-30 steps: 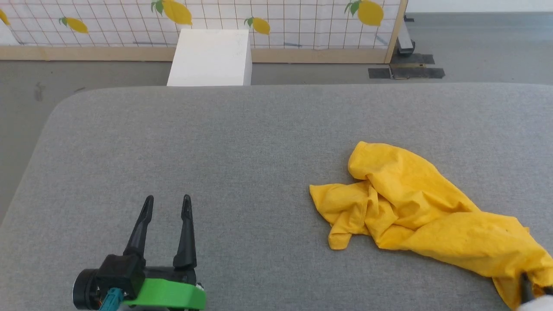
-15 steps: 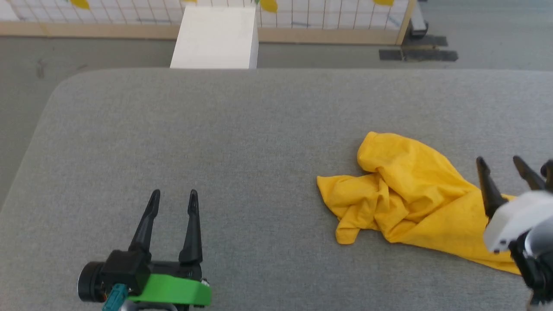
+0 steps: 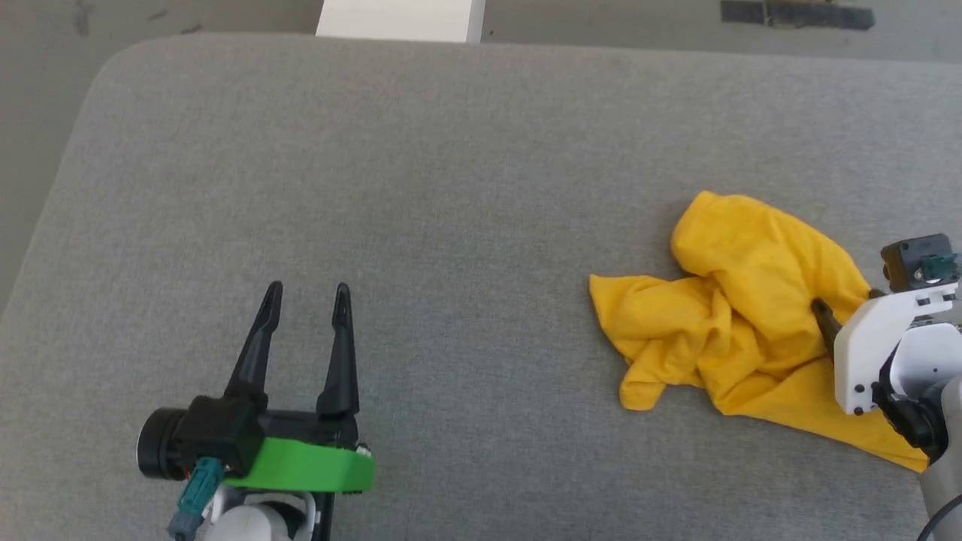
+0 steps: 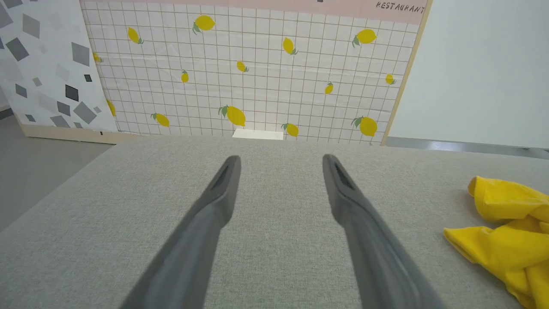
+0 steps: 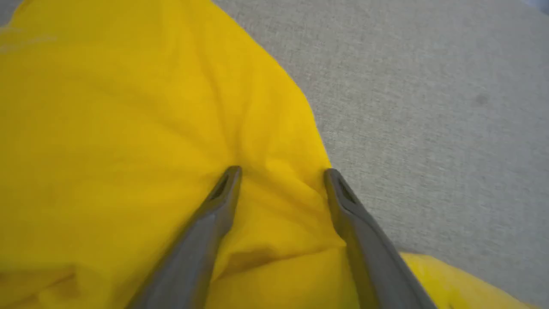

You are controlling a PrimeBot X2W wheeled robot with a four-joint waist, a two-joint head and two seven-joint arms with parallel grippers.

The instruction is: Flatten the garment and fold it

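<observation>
The garment (image 3: 736, 300) is a plain yellow crumpled heap on the right side of the grey padded surface (image 3: 451, 188); no print shows. My right gripper (image 3: 843, 300) stands open over the heap's right part, fingers pointed down at the cloth. In the right wrist view the garment (image 5: 128, 128) lies under both spread fingers of the right gripper (image 5: 283, 171), near its edge, with nothing pinched. My left gripper (image 3: 308, 287) rests open at the lower left, far from the cloth. The left wrist view has the left gripper (image 4: 281, 158) open over bare fabric, the garment (image 4: 502, 223) off to the right.
A white box (image 3: 398, 19) stands on the floor beyond the far edge. A dark tape patch (image 3: 797, 13) lies on the floor at top right. The surface's rounded left corner (image 3: 113, 68) drops to the floor. A lemon-print screen (image 4: 257, 64) stands behind.
The head camera has tilted down. My right gripper has opened, let go of the garment's near corner and moved over the heap's right part. The left gripper has moved only a little.
</observation>
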